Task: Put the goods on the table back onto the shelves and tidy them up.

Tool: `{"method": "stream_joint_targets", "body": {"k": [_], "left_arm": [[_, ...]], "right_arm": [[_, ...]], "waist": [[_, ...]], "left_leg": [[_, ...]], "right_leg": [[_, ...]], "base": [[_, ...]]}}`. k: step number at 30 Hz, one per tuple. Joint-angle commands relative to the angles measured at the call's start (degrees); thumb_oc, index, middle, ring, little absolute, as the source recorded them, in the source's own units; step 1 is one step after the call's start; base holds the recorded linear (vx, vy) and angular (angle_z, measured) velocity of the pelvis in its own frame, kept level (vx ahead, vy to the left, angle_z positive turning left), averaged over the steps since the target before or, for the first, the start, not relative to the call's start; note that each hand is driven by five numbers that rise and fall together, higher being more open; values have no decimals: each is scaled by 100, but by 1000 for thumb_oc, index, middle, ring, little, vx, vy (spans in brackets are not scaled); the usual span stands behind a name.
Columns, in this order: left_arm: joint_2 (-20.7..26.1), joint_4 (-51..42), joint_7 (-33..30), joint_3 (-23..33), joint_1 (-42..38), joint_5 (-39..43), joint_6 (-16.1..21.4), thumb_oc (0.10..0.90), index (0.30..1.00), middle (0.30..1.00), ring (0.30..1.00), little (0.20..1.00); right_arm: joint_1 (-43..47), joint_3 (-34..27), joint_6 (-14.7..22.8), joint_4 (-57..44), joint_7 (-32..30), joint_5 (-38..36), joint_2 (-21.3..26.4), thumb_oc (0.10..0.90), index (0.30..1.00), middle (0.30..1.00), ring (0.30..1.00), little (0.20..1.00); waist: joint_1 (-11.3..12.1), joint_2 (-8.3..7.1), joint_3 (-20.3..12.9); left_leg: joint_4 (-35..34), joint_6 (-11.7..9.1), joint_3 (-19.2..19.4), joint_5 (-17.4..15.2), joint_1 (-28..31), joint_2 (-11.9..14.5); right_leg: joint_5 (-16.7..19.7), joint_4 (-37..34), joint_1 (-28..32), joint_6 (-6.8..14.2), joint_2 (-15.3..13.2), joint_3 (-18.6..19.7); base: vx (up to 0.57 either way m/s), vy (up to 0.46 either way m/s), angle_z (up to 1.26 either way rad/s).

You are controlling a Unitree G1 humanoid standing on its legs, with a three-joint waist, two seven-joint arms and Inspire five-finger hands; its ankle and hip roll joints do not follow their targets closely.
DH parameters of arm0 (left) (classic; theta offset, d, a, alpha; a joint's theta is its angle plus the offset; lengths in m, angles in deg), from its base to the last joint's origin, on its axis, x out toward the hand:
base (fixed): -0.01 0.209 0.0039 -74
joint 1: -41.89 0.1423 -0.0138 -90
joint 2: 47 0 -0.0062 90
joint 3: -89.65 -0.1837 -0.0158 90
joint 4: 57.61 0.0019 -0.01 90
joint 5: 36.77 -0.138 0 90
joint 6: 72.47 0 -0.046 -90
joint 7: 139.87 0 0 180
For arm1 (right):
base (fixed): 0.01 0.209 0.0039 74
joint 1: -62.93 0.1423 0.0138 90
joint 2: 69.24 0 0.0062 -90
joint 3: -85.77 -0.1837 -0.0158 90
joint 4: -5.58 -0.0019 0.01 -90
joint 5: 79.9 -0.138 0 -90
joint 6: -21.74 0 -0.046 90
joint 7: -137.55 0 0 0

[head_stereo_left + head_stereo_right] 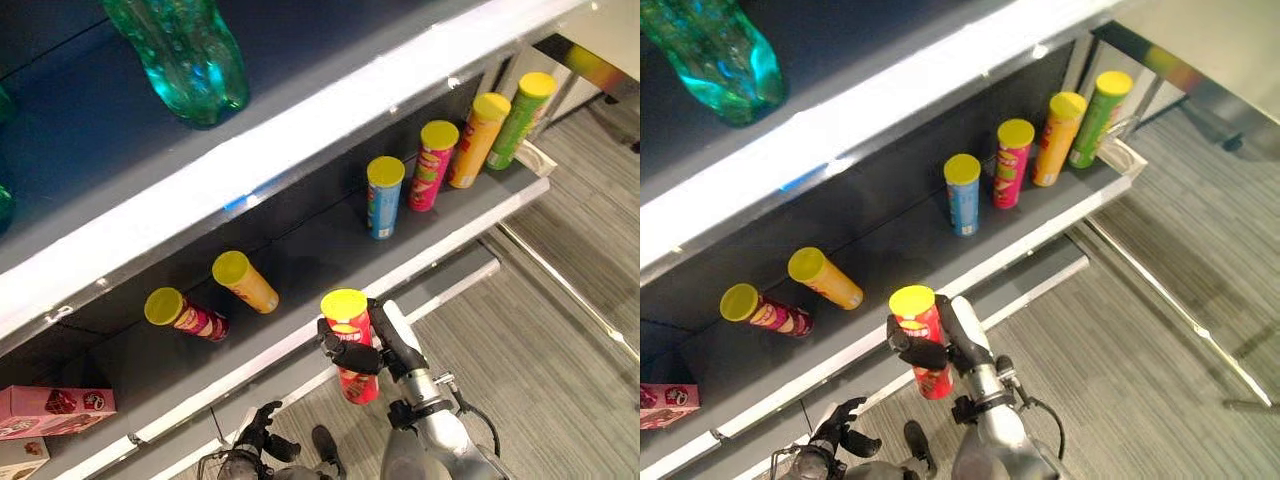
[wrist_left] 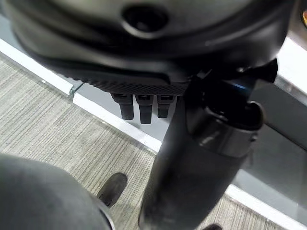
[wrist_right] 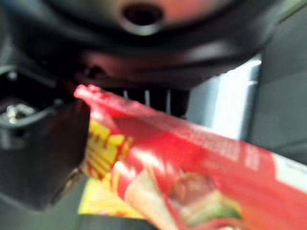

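Note:
A red can [image 1: 347, 345] with a yellow lid is upright in my right hand [image 1: 392, 345], whose fingers and thumb wrap round its middle. It hangs just in front of the edge of the grey shelf [image 1: 455, 235], between the two cans on the left and the four on the right. The right wrist view shows the red can [image 3: 192, 163] slanting across, close under the palm. My left hand [image 1: 258, 428] hangs low near the floor with relaxed fingers [image 2: 140, 108] and holds nothing.
On the shelf a maroon can [image 1: 187, 313] and an orange can [image 1: 246, 282] stand upright. A blue [image 1: 384, 197], a pink [image 1: 432, 165], an orange [image 1: 478, 140] and a green can [image 1: 520, 120] stand to the right. A green bottle [image 1: 190, 55] stands on the upper shelf; a pink box [image 1: 55, 410] sits lower left.

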Motion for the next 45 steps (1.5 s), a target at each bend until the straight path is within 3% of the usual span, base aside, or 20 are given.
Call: {"method": "stream_joint_targets", "body": {"k": [1,7,15,24,26,29,30,37,45], "left_arm": [[-32,-182,-296,124,40,316,301,800,900,900,900,900],[-64,-56,-487,248,363,652,384,800,900,900,900,900],[19,104,-481,186,379,610,346,800,900,900,900,900],[101,43,-499,111,353,683,343,800,900,900,900,900],[125,-62,-532,-3,381,685,366,800,900,900,900,900],[132,-90,-532,-26,389,709,379,800,900,900,900,900],[135,-68,-525,-48,400,694,380,800,900,900,900,900],[148,4,-444,-81,362,606,351,800,900,900,900,900],[161,-147,-400,-269,357,393,419,800,900,900,900,900]], "right_arm": [[718,269,660,-1009,-266,-165,-149,400,300,300,300,300],[1561,686,632,43,-872,310,-579,400,300,300,300,300],[2337,485,554,255,-1265,496,-818,400,300,300,300,300],[2953,281,540,261,-1747,750,-1064,400,300,300,300,300],[3331,-74,519,372,-2305,951,-1126,400,300,300,300,300],[3467,-284,463,377,-2594,1129,-1108,400,300,300,300,300],[3615,-516,304,323,-3013,1551,-1001,400,300,300,300,300],[3672,-604,159,212,-3271,1957,-929,400,300,300,300,300],[3520,-341,383,344,-3177,1729,-1111,400,300,300,300,300]], "waist": [[390,370,212],[865,381,25],[1134,314,-16],[1394,251,28],[1517,303,12],[1576,335,3],[1638,386,-25],[1692,472,-83],[1671,585,-83]], "left_leg": [[-183,-237,-313,-433,161,420],[-183,-248,-477,-286,-86,512],[-183,-227,-701,-183,-324,427],[-183,-207,-765,-149,-456,416],[-183,-199,-820,-129,-518,409],[-183,-195,-848,-127,-538,397],[-183,-189,-914,-131,-556,384],[-183,-187,-1044,-144,-579,329],[-183,-170,-1130,-163,-637,242]], "right_leg": [[-935,595,-36,374,335,93],[-690,97,187,438,291,-450],[-481,-103,173,527,84,-797],[-350,-244,180,570,23,-930],[-335,-260,179,583,-11,-988],[-336,-266,182,588,-23,-1019],[-345,-266,202,596,-50,-1066],[-373,-229,222,600,-112,-1122],[-328,-192,169,636,-238,-1175]], "base": [[-45,45,-30],[-3,-59,-1],[-7,-22,24],[11,-9,11],[36,-7,17],[24,-14,8],[19,-12,4],[15,-15,5],[-16,1,7]]}}
